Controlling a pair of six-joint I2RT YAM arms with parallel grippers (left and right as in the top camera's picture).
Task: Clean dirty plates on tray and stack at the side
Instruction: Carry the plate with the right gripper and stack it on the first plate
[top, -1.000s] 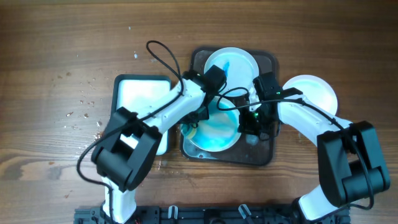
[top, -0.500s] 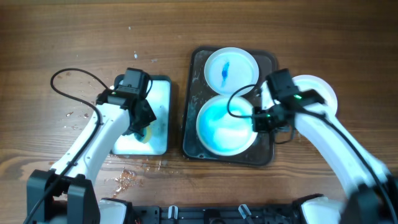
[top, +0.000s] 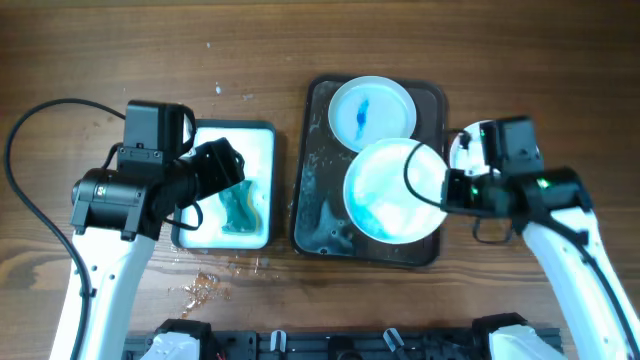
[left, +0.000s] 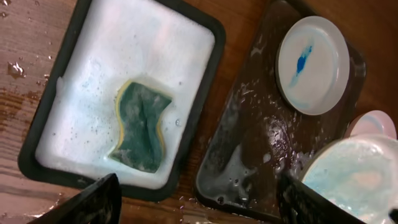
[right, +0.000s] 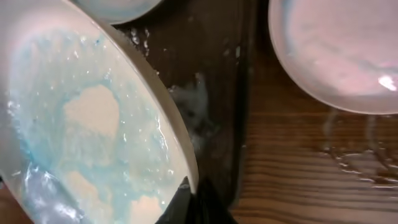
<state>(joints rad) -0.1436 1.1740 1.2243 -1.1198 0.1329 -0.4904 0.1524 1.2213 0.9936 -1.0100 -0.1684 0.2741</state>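
Observation:
A dark tray (top: 320, 220) holds a small white plate (top: 372, 112) with a blue streak. Above the tray's near half is a large plate (top: 395, 190) smeared with blue soapy foam, and my right gripper (top: 447, 190) is shut on its right rim. The right wrist view shows that grip (right: 193, 199) on the foamy plate (right: 81, 124). My left gripper (top: 222, 165) hangs open over the soap basin (top: 262, 135), where the green sponge (top: 240, 208) lies loose in the foam. In the left wrist view the sponge (left: 140, 127) lies well clear of my fingers (left: 93, 202).
A clean white plate (top: 470, 145) sits on the table right of the tray, partly under my right arm, and shows as a pale plate (right: 336, 50) in the right wrist view. Spilled water (top: 205, 285) wets the wood in front of the basin.
My left arm swung from the tray to the basin, dropped the sponge into the foam and opened. My right gripper kept its hold and carried the large plate a little to the right.

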